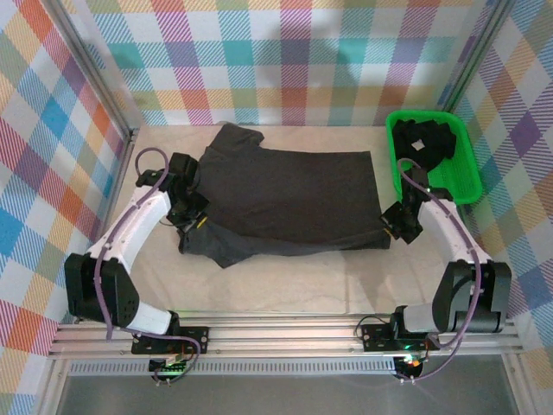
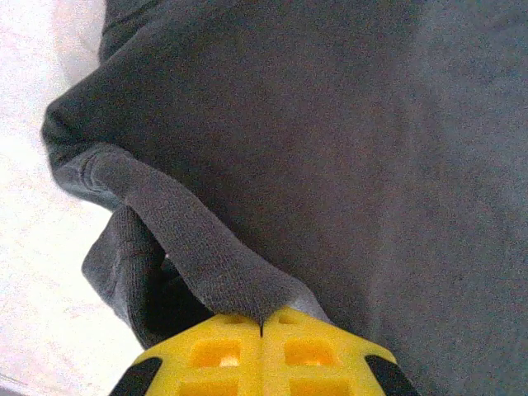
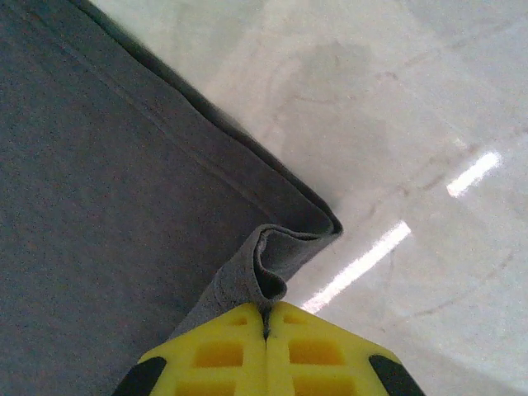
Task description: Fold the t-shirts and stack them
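One shirt lies spread on the tabletop, left of the bin. Its long axis runs toward the bin, hem end nearest it, sleeves at the far end. One green bin holds a dark heap (number of garments there cannot be made out). Two pincers. Left pincer: clamped on a raised fold at the shirt's end farthest from the bin. Right pincer: clamped on the hem corner, near the bin's near-left corner. A second layer shows along the shirt's near edge, mostly hidden.
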